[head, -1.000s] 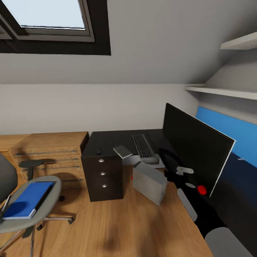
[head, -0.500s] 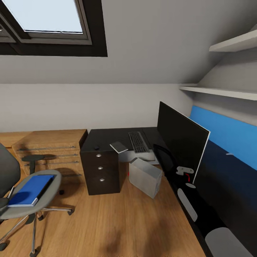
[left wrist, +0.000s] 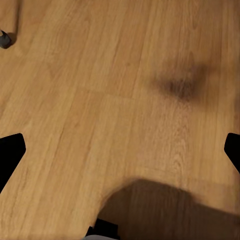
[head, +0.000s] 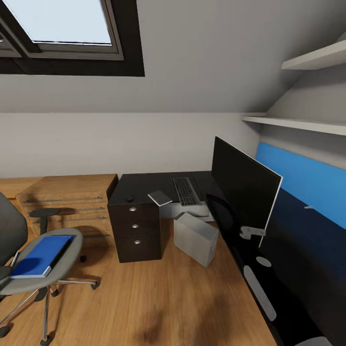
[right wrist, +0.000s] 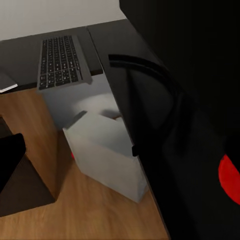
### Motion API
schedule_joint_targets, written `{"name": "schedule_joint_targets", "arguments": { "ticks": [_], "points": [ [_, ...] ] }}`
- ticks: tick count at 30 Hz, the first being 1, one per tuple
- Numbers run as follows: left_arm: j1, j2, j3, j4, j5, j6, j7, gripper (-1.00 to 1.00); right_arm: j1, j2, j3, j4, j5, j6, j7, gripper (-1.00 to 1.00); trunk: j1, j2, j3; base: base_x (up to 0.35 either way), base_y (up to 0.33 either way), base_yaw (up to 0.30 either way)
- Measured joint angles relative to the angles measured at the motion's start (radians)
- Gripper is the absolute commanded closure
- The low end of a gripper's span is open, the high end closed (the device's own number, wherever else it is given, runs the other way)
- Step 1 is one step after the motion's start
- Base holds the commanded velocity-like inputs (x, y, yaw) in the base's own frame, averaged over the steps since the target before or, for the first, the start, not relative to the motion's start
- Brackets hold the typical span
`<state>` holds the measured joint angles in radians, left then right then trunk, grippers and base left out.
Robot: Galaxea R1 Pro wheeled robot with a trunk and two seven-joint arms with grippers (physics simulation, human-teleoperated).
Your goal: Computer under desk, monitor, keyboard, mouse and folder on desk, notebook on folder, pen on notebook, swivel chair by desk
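Note:
The black monitor stands on the L-shaped desk, close beside my right arm. The keyboard lies left of it, then the grey notebook jutting over the desk edge, then the small mouse. On the floor at the desk's inner corner stands the grey computer, turned askew. The blue folder rests on the swivel chair at far left, with a thin pale stick, perhaps the pen, along its left edge. My right gripper hangs open over the desk edge, right of the computer. Over bare floor, my left gripper is open.
A dark three-drawer unit carries the desk's left end. A light-wood dresser stands behind the chair. A blue wall panel and white shelves run along the right wall. Wood floor lies open between chair and desk.
The view pulled back and away from the desk a second ago, then held still. My right arm has since sunk slightly lower along the desk edge. The desk things have not moved.

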<state>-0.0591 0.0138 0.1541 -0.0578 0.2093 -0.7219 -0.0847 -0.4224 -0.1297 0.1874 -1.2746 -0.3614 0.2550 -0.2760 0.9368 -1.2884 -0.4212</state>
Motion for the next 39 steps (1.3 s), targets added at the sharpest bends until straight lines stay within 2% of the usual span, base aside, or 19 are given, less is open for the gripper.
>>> {"name": "schedule_joint_targets", "arguments": {
  "ticks": [11,21,32,39],
  "points": [
    [0.0,0.001,0.0,0.0,0.0,-0.001,-0.001,-1.0,0.024,-0.034,-0.001,-0.033,0.0,0.002,-0.001,-1.0,0.0,0.0,0.0,-0.007,-0.009,0.0],
    [0.0,0.001,0.0,0.0,0.0,-0.001,0.0,-1.0,0.027,-0.061,-0.004,-0.036,0.0,0.002,-0.003,-1.0,0.0,0.0,0.0,-0.127,-0.158,0.0],
    [0.0,0.001,0.0,0.0,0.0,-0.003,0.0,-1.0,0.027,-0.063,-0.005,-0.034,0.0,0.001,-0.015,-1.0,0.0,0.0,0.0,0.017,-0.026,0.0],
    [0.0,0.002,0.0,0.0,0.0,-0.003,0.0,-1.0,0.027,-0.063,-0.044,-0.033,0.0,0.002,-0.015,-1.0,0.0,0.0,0.0,0.182,-0.001,0.0]
  ]
}}
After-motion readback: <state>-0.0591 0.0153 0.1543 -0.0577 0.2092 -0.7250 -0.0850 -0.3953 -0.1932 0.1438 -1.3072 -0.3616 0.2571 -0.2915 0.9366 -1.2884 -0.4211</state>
